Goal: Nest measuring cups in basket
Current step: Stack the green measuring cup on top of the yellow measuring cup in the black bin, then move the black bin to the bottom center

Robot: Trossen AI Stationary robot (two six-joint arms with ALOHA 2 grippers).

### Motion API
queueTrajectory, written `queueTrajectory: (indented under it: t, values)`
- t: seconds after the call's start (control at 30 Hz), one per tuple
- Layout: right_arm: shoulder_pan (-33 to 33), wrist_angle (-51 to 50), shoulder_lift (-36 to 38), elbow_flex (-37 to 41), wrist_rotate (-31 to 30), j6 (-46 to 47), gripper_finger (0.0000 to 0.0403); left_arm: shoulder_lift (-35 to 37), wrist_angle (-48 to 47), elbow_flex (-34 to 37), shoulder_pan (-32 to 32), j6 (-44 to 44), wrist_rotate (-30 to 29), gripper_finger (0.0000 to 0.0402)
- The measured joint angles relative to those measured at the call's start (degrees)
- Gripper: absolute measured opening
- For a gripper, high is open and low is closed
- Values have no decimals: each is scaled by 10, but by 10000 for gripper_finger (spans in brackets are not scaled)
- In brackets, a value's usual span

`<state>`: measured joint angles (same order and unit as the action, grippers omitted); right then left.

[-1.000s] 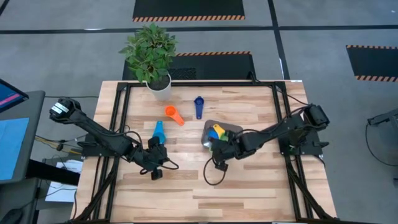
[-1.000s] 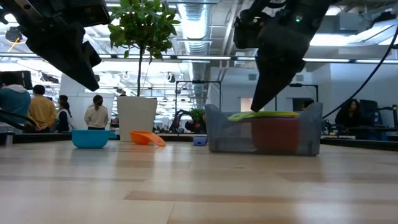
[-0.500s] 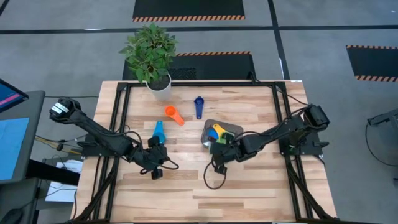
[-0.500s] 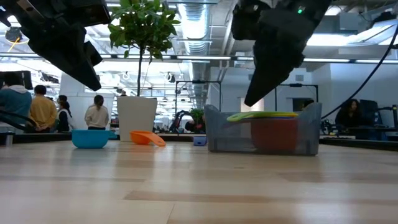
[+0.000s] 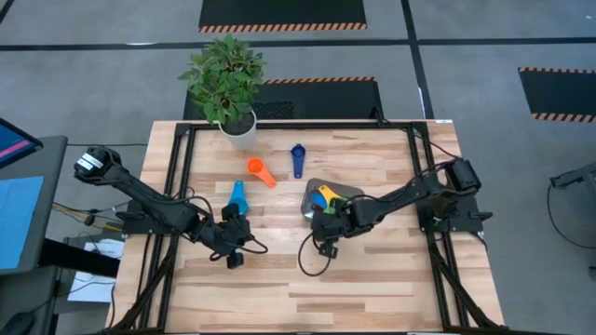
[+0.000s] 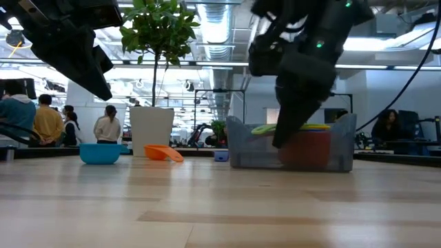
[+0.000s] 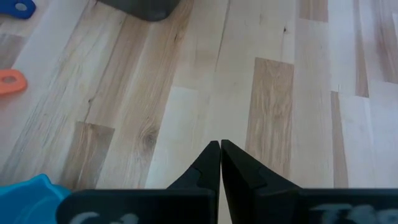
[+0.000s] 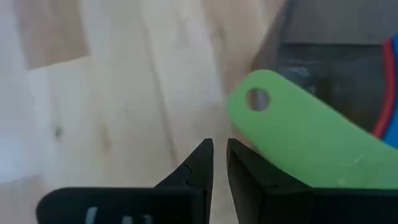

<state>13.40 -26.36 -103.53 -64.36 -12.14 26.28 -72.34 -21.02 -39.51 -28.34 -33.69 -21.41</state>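
Observation:
The dark grey basket [image 5: 346, 191] holds nested cups. Their yellow [image 5: 324, 194] and blue [image 5: 331, 201] handles lie inside its rim, the green [image 5: 327, 211] one sticks out over its near side, and the red cup [image 6: 306, 148] shows through its wall. The light blue cup [image 5: 237, 195], the orange cup [image 5: 261, 171] and the dark blue cup [image 5: 297, 159] lie on the table. My right gripper [image 5: 322, 227] hangs by the basket's near-left corner, shut but for a narrow slit, beside the green handle [image 8: 298, 137] and touching nothing. My left gripper [image 5: 239, 234] is shut above bare wood, just near of the light blue cup [image 7: 28, 190].
A white plant pot [image 5: 238, 131] stands at the far-left of the table. Black cables loop near both grippers [image 5: 312, 265]. Bare wood lies across the near half of the table [image 5: 372, 288]. People stand in the room beyond [image 6: 47, 120].
My right gripper has come down in front of the basket and shifted a little toward the table's left, its cable swinging with it. The cups and the basket have stayed where they were.

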Motion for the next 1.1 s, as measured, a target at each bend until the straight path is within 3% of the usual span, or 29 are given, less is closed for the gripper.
queueTrajectory:
  t: [0.2, 0.47, 0.77, 0.93, 1.1]
  values:
    - [-17, 31, 4, 0, -39, -11, 69, 0, 0, 0, 0, 0, 0, 0]
    - [-27, 54, 16, -1, -158, -11, 69, 0, 8, 0, 0, 0, -1, 0]
    - [-26, 58, 16, -2, -177, -13, 69, 0, 13, 0, 0, 0, -3, 0]
    - [-9, -19, 16, -51, -184, -13, 69, 0, 13, 0, 0, 0, -3, 0]
    - [19, -198, 17, -112, -180, 31, 69, 0, 13, 0, 0, 0, -3, 0]
